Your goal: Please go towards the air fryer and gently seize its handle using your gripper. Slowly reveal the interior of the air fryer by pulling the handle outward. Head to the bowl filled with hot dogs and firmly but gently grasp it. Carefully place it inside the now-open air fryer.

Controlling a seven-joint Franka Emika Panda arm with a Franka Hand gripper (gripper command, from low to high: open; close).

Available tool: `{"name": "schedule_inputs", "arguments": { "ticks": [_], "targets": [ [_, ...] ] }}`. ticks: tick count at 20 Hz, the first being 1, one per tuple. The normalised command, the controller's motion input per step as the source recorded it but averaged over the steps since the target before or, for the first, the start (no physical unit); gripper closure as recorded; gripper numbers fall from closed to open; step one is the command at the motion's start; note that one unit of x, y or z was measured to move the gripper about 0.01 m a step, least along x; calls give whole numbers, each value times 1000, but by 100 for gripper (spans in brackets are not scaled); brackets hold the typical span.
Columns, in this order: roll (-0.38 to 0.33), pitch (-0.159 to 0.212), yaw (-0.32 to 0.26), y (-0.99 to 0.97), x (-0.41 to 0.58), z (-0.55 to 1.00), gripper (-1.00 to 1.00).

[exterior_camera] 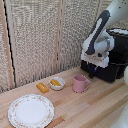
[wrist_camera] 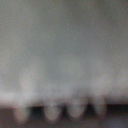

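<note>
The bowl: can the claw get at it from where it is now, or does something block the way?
Probably yes. The claw is at the air fryer; the bowl sits open from above, with only the pink mug standing between them.

You look at staged kitchen-like test setup: wooden plank table (exterior_camera: 95, 100), black air fryer (exterior_camera: 114, 60), pink mug (exterior_camera: 80, 83), floral-rimmed plate (exterior_camera: 31, 110), small white bowl (exterior_camera: 56, 83) with sausage pieces (exterior_camera: 55, 82). Woven screen panels (exterior_camera: 37, 35) behind suggest lab mock-up, not real home.
</note>
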Motion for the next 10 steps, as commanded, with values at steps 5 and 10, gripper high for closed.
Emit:
{"name": "schedule_inputs", "arguments": {
  "ticks": [5, 10],
  "targets": [
    [-27, 0, -111, 862, 179, -142, 100],
    [-55, 35, -58, 339, 214, -93, -100]
  ]
}}
